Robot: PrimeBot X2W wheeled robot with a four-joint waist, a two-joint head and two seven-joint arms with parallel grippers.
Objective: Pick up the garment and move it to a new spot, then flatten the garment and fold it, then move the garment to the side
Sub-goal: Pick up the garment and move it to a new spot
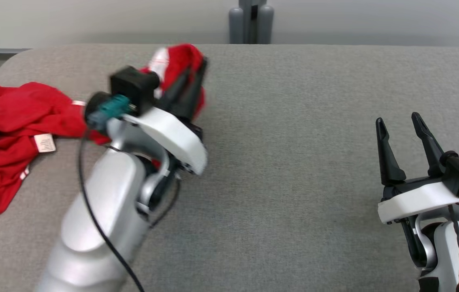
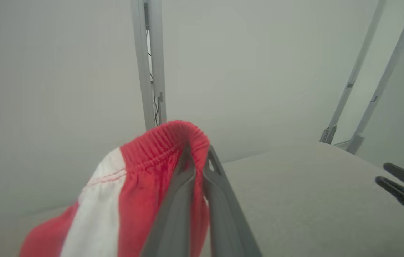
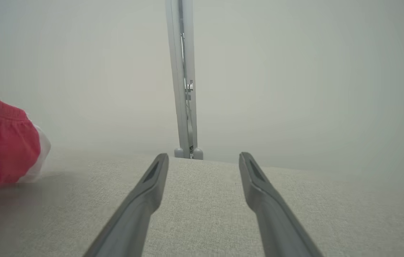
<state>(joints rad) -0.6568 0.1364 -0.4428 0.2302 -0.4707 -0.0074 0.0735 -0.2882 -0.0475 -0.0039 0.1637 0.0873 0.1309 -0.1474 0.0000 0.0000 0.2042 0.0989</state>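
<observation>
The left gripper (image 1: 199, 71) is clamped shut on the ribbed elastic waistband (image 2: 166, 137) of the red fabric garment with white side stripes (image 1: 10, 121). The pinched edge is raised above the grey cloth-covered table (image 1: 294, 162). The rest of the garment lies bunched at the table's left end, near the rounded corner, with a white label (image 1: 45, 142) facing up. The right gripper (image 1: 398, 119) stands fully open and holds nothing. It is well apart from the garment, over the bare right part of the table.

Hazards, as judged from this position:

1. Slip. The fingers hold only a narrow fold of gathered elastic. Drag from the trailing cloth on the rough table covering could pull the fold free.
2. Fall. The bunched mass lies close to the left edge. A lift that lets the cloth swing outward could drop it off the table.
3. Snag. The cloth runs behind the left wrist, near the black cable (image 1: 87, 194), and a fold could catch there.
4. Twist. A single-point hold lets the garment hang rotated, which would make flattening harder.
</observation>
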